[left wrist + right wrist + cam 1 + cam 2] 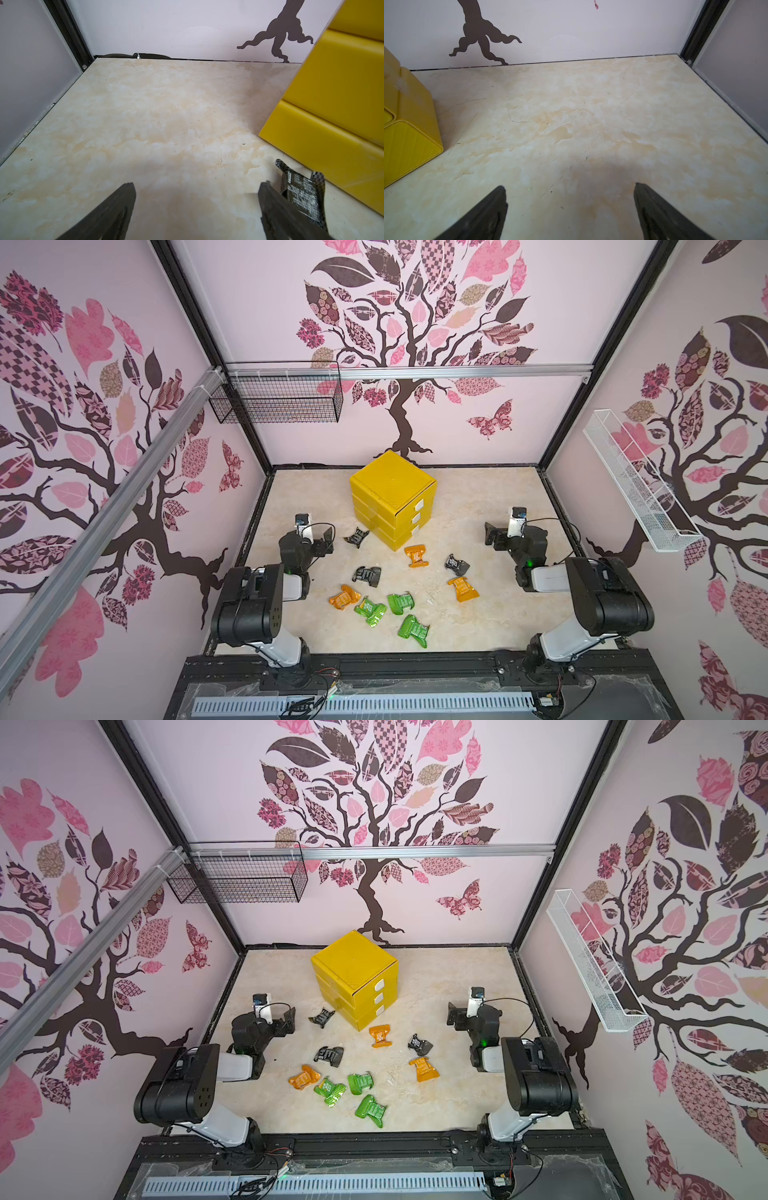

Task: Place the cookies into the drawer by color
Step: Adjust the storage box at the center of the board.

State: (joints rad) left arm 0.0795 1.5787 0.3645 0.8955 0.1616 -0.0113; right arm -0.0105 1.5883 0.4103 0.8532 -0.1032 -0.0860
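Three black cookies (367, 575), three orange cookies (417, 556) and three green cookies (401, 602) are seen scattered loose before and beside the yellow drawer (386, 493), all three white-tabbed tiers shut.

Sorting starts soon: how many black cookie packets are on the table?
3. One black packet lies beside the yellow drawer; a second black packet sits mid-table; a third black packet lies nearer the right arm. Closed drawers could hide more.
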